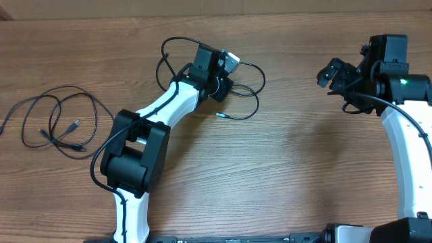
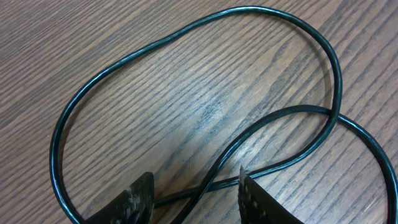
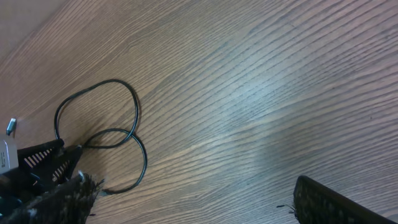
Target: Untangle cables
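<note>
Overhead: two groups of cables on the wooden desk (image 1: 290,169), well apart.

Looped cable (image 2: 186,34) – thin, black, lying flat at the far middle of the desk, under the end of the left arm (image 1: 169,101). It makes one big rounded loop and crosses over itself. A second curve sweeps off to the right. One small plug end (image 1: 220,115) lies free on the wood just nearer than the loops.

Left fingers (image 2: 140,202) – spread, low over the desk. Two strands of the looped cable run through the gap between them. Neither finger pad is seen pressing a strand, so nothing is pinched.

Other cables (image 1: 61,121) – a loose, overlapping tangle near the desk's left edge, plug ends (image 1: 74,124) showing inside it. Neither gripper is near it.

Right fingers (image 3: 336,202) – spread wide with nothing between them but bare wood. The right arm (image 1: 405,135) is held off at the right side, well away from both groups. Its wrist view catches the looped cable from a distance.
</note>
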Available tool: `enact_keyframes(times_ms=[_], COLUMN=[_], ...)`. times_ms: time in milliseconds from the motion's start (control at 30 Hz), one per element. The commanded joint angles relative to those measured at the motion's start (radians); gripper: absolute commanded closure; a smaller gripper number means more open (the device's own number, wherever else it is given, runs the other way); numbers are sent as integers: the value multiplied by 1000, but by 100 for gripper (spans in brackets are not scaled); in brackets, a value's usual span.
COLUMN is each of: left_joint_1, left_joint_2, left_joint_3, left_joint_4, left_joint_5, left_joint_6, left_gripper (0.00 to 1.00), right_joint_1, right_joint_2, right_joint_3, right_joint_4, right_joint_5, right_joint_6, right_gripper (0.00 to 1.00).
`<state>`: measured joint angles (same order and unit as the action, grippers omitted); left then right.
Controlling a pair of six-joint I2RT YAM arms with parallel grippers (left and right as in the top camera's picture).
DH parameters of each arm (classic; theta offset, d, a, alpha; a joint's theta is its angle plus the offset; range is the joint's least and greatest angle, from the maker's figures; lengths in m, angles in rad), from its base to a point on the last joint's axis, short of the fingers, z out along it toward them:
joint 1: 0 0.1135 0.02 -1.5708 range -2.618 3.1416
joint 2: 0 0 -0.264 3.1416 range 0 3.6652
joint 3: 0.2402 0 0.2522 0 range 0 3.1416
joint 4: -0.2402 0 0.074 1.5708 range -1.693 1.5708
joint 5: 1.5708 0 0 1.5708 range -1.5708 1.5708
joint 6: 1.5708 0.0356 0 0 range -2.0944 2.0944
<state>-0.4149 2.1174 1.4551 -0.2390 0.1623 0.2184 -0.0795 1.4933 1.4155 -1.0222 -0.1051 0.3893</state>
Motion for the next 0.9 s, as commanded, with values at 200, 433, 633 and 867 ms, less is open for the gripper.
enact_keyframes(times_ms=[200,433,633,867], left_joint_1=[-8,-19,-21,-21], left_joint_2=[5,63,76,124], left_joint_3=[11,11,11,13], left_joint_4=[9,60,73,87], left_joint_5=[21,22,18,-44], left_joint_6=[51,63,63,63], left_gripper=[58,59,57,93], right_joint_1=[-2,-2,-2,-2], right_joint_2=[-4,-4,-4,-4], right_joint_3=[-1,-1,-1,-1], right_joint_4=[2,2,2,2], right_joint_5=[0,0,0,0], right_joint_6=[4,4,4,4], right_gripper=[0,0,0,0])
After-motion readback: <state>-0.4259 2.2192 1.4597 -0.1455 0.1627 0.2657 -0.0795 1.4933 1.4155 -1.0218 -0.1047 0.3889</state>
